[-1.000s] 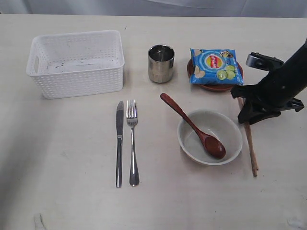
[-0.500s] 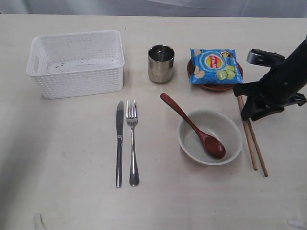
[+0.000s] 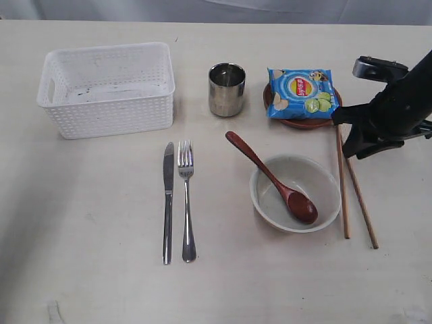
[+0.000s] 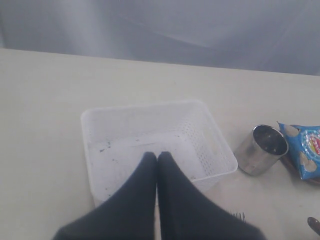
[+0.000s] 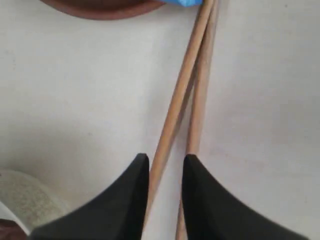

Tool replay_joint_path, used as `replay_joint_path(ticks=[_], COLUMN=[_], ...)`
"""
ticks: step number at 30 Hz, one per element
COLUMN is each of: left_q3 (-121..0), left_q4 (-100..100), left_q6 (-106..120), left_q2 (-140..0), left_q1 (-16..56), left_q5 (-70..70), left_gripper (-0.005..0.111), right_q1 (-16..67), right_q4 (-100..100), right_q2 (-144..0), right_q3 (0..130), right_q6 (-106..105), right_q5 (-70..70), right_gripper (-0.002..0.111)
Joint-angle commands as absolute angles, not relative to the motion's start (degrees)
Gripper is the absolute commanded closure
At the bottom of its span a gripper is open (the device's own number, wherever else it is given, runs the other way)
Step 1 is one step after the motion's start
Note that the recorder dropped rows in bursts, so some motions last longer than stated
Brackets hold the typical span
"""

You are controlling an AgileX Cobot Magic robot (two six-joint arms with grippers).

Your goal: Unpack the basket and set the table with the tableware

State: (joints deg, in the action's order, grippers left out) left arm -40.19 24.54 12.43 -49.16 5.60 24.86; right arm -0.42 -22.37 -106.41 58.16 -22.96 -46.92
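Note:
The white basket [image 3: 108, 116] stands empty at the far left, also seen as the basket [image 4: 150, 107] under my shut left gripper [image 4: 156, 155]. A knife [image 3: 167, 202] and fork [image 3: 187, 202] lie side by side. The wooden spoon [image 3: 270, 179] rests in the cream bowl [image 3: 324, 177]. The steel cup [image 3: 226, 89] stands beside the brown plate [image 3: 304, 123]. Two chopsticks [image 3: 344, 196] lie splayed on the table [image 3: 94, 223] right of the bowl. My right gripper [image 3: 347, 140] hovers open over their far ends; the chopsticks [image 5: 182, 85] run under the gripper [image 5: 165, 159].
A blue chip bag [image 3: 300, 92] lies on the plate and covers most of it. The right arm reaches in from the right edge. A grey backdrop runs along the table's far edge.
The chopsticks, together a second ago, now lie apart in a narrow V. The right gripper has drawn back from them, toward the right and the far side. The left gripper has not moved.

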Motion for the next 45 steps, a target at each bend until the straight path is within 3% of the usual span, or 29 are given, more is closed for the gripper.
replay_joint_path(ticks=[1, 5, 13, 19, 25, 30, 33, 37, 42, 45], left_q3=[-39.9, -39.9, -39.9, -39.9, -39.9, -39.9, -39.9, -39.9, -39.9, -39.9], left_q4=[24.6, 24.6, 24.5, 24.5, 24.5, 24.5, 24.5, 24.5, 24.5, 24.5], left_q6=[12.3, 12.3, 12.3, 12.3, 12.4, 12.4, 12.4, 12.4, 12.4, 12.4], left_q2=[-48.9, -48.9, -48.9, -48.9, -48.9, -48.9, -48.9, -48.9, -48.9, -48.9], left_q1=[6.0, 6.0, 6.0, 6.0, 6.0, 6.0, 6.0, 6.0, 6.0, 6.0], left_q5=[24.1, 24.1, 24.1, 24.1, 24.3, 24.2, 24.2, 24.2, 24.2, 24.2], left_gripper=[0.106, 0.106, 0.106, 0.106, 0.106, 0.106, 0.106, 0.106, 0.106, 0.106], right_q1=[-0.4, 0.0, 0.9, 1.6, 3.5, 3.5, 3.5, 3.5, 3.5, 3.5], right_q4=[-23.7, -25.8, -5.8, -5.4, -5.5, -5.0, -4.9, -4.8, -4.5, -4.5], right_q2=[-106.5, -107.8, -105.4, -107.0, -105.8, -106.4, -108.0, -109.8, -109.9, -109.4], right_q3=[58.5, 58.5, 58.5, 55.8, 56.2, 55.7, 55.6, 55.6, 55.6, 56.1], right_q6=[-23.4, -23.8, -6.6, -5.3, -5.6, -5.6, -5.6, -6.0, -6.9, -6.9], right_q5=[-47.1, -49.6, -46.9, -45.1, -43.7, -42.1, -42.1, -42.3, -42.7, -44.5], right_gripper=[0.085, 0.085, 0.085, 0.084, 0.059, 0.059, 0.066, 0.088, 0.107, 0.109])
